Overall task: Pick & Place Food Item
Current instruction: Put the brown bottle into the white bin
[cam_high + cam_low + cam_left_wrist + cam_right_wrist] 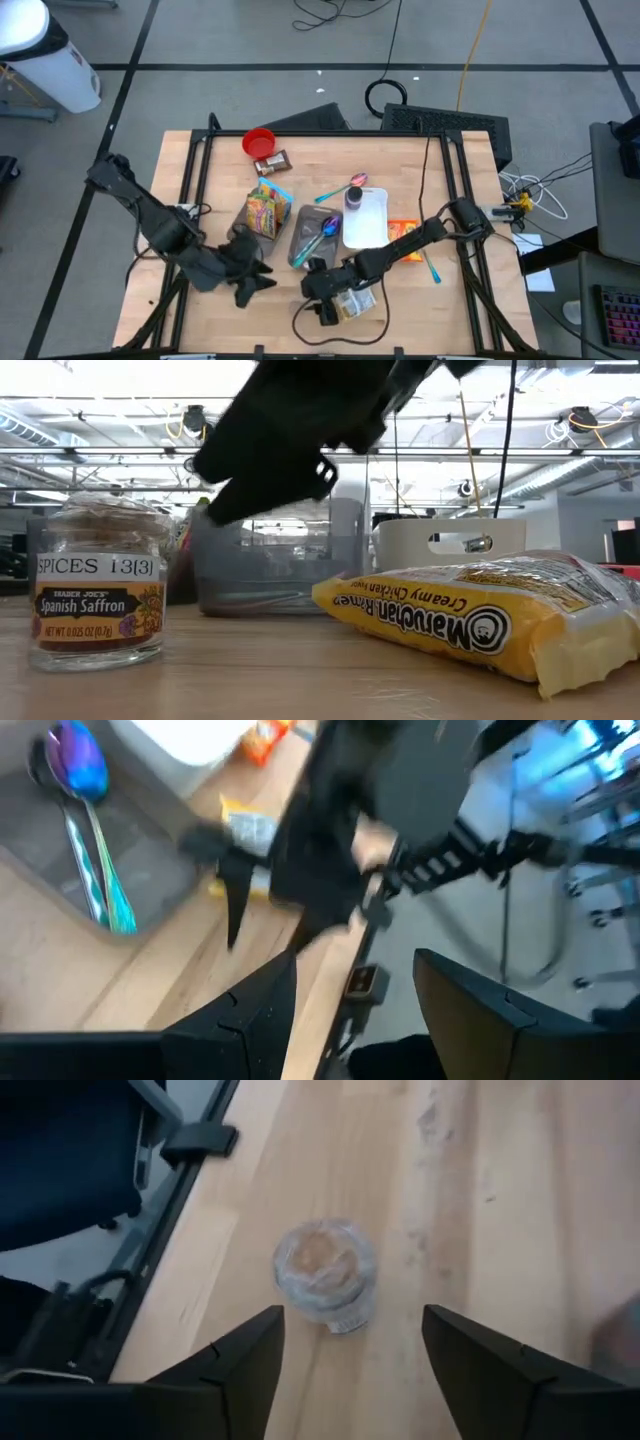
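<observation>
The spice jar [325, 1275] stands upright on the table [500, 1200], just beside the yellow noodle packet [480, 620]. The right gripper [350, 1345] hangs above the jar, fingers spread wide, holding nothing. The left gripper [350, 1005] moves nearby, open and empty.

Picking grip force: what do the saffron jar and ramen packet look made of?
Saffron jar: clear, glossy, probably glass; contents show through, paper label. Ramen packet: thin shiny plastic film, crinkled, noodle block showing through its clear end.
</observation>
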